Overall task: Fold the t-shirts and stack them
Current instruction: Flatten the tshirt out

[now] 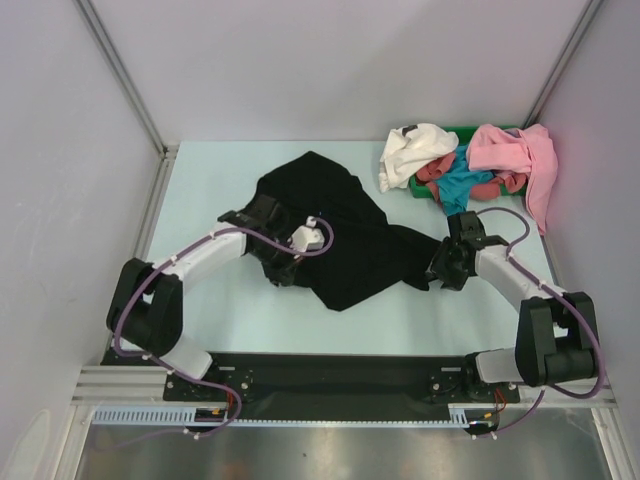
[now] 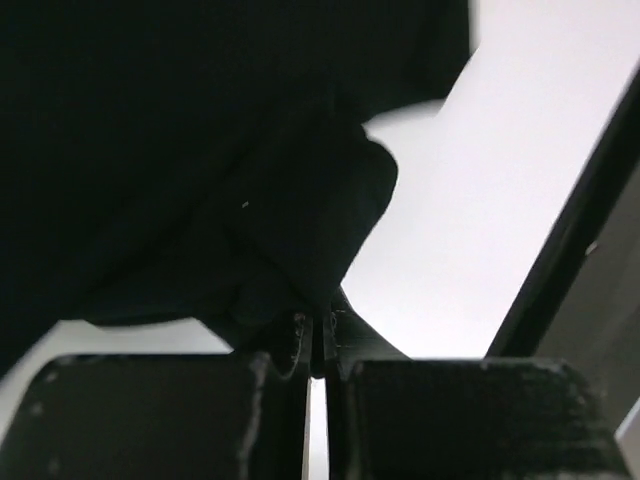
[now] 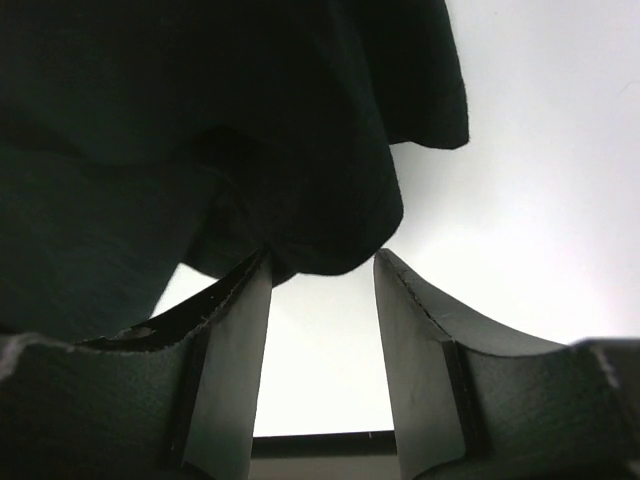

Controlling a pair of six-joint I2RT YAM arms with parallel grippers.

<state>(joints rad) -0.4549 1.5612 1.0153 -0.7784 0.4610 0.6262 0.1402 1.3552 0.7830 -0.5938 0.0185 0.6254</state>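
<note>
The black t-shirt (image 1: 335,225) lies crumpled in the middle of the table. My left gripper (image 1: 283,268) sits at its near-left edge; in the left wrist view the gripper (image 2: 322,327) is shut on a fold of the black cloth (image 2: 200,150). My right gripper (image 1: 440,268) is at the shirt's right tip. In the right wrist view it (image 3: 320,265) is open, with the hem of the black cloth (image 3: 250,150) just at the fingertips, not pinched. White (image 1: 415,150), pink (image 1: 510,150), teal (image 1: 462,186) and red (image 1: 430,172) shirts lie heaped at the back right.
The heap of shirts rests on a green bin (image 1: 414,185) at the back right corner. Metal frame posts and grey walls enclose the table (image 1: 230,300) on the left, right and back.
</note>
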